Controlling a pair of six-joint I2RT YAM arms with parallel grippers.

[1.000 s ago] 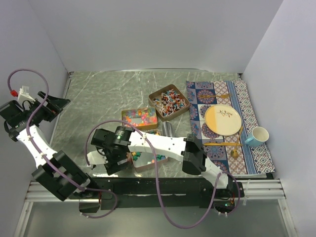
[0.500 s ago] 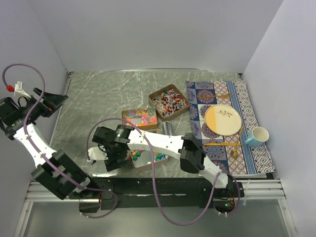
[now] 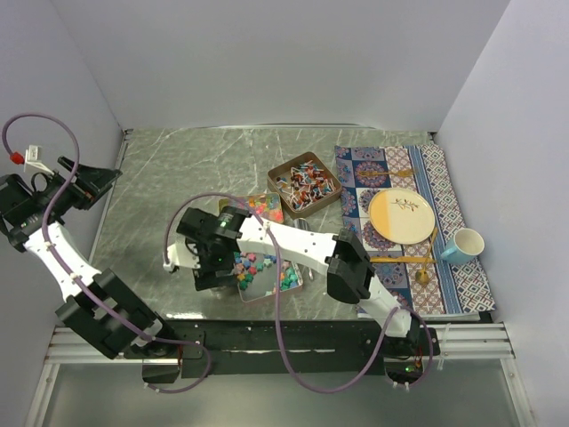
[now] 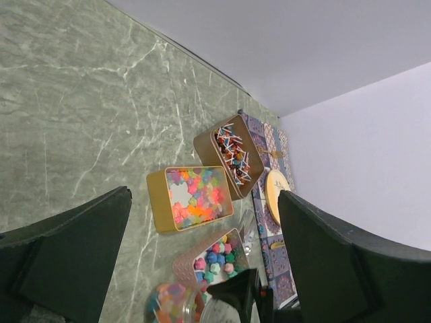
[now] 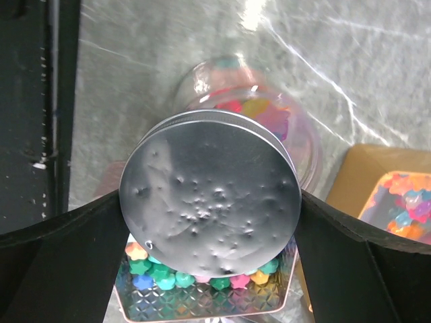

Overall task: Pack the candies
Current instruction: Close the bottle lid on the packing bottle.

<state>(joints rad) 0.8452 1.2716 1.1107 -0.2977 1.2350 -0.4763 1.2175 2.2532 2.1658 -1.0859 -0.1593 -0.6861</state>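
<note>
Gripped a round metal lid (image 5: 210,192) in the right claw (image 5: 211,203), pinched by the rim between both fingers (image 5: 60,256). Hung it just above a small glass jar (image 5: 304,151) part-filled with coloured candies (image 5: 259,111), near the front edge of the marble table (image 3: 169,169). Counted more candies in three open tins: star-shaped ones in the near tin (image 5: 202,304) just beside the jar, pastel ones in the middle tin (image 4: 156,202), twist-wrapped ones in the far tin (image 4: 204,151) next to the patterned cloth (image 3: 444,178). Found the left claw (image 4: 203,198) spread wide with nothing between its fingers (image 4: 67,256), raised at the far left, well apart from the tins. Spotted a plate (image 3: 402,216) and a blue cup (image 3: 464,245) on the cloth, over on the right
</note>
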